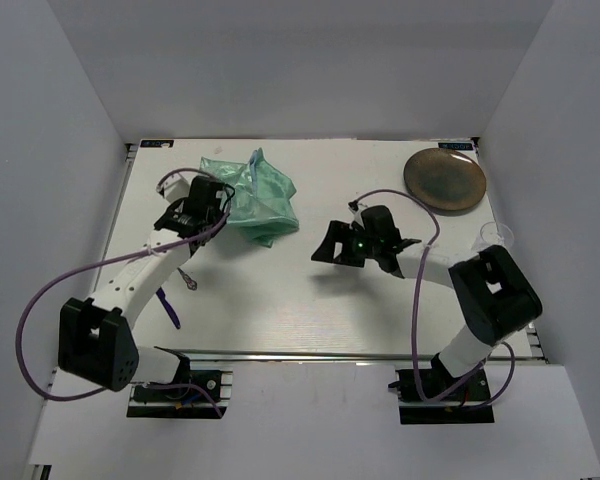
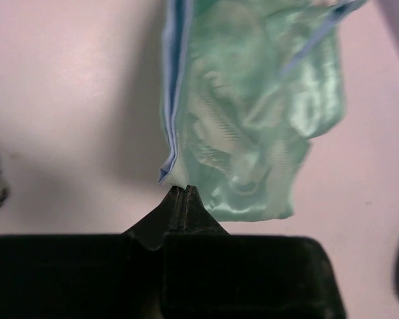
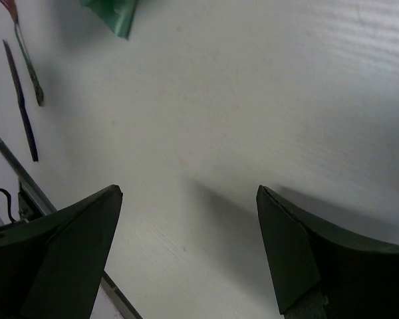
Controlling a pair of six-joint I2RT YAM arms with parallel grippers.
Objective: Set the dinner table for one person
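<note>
Left tool pinched on green cloth corner; right tool wide over dinner table; plate far right.

White dinner table: green cloth, brown plate, cutlery.

- cloth: glossy green fabric, satin-like, crumpled
- worktop: matt white, faintly grained
- rail: bare metal
- plate: mottled brown with a dull sheen

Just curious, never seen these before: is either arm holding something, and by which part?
The left gripper is shut on the green cloth, pinching a corner by its blue-edged hem. The right gripper is open, holding nothing.
</note>
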